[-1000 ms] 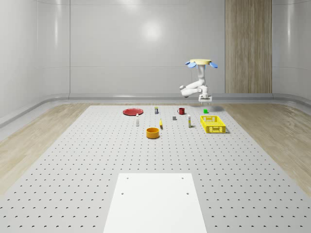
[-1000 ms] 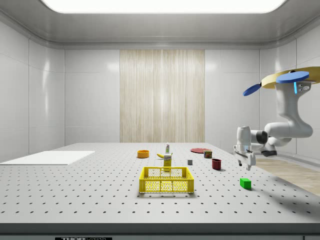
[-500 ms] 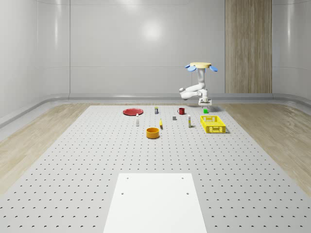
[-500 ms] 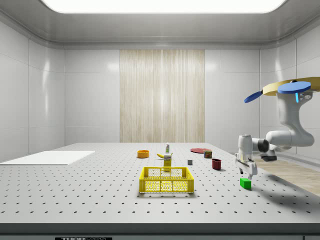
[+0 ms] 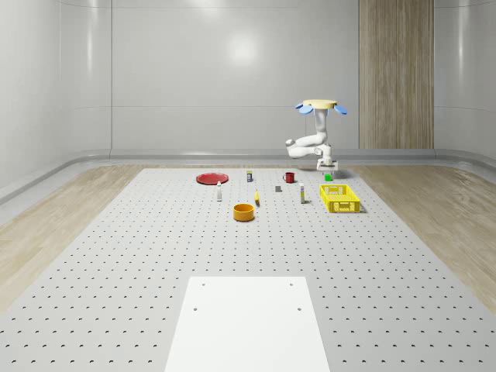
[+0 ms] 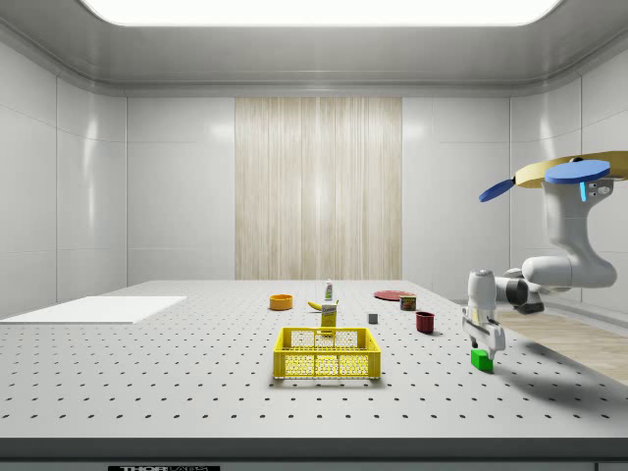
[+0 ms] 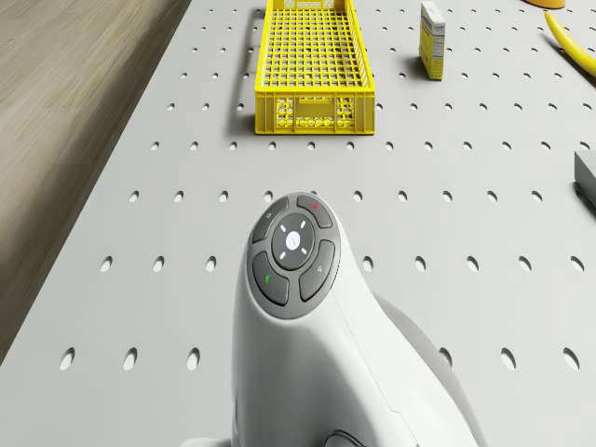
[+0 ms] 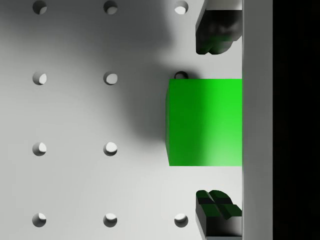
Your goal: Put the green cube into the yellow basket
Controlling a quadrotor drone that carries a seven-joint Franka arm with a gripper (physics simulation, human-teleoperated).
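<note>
Side view shows the drone [image 6: 567, 175] hovering in the air above the worktop's [image 6: 196, 392] far end from the white mat, near the edge that borders the wooden floor, with its arm bent down so that the gripper [image 6: 482, 341] hangs straight over the green cube [image 6: 481, 360]. In the wrist view the two fingers [image 8: 215, 207] stand spread apart, one on each side of the cube, with clear gaps between each pad and the cube's faces; they are open and hold nothing yet. The cube sits flat on the worktop, and the side view suggests the fingertips have reached about the level of its top.

So the task stands at its early part: the approach to the cube looks done or nearly done, and the grasp itself is not yet made. What remains, as I judge it, is to lower the last bit if needed, close on the cube, lift it, carry it across to the yellow basket [image 6: 327, 354] and release it inside. The basket rests on the worktop near the cube but apart from it, between the cube and the white mat's end, and appears empty in the drone view, where its open mesh floor shows through. A small box [image 7: 431, 38] stands just beside the basket.
</note>
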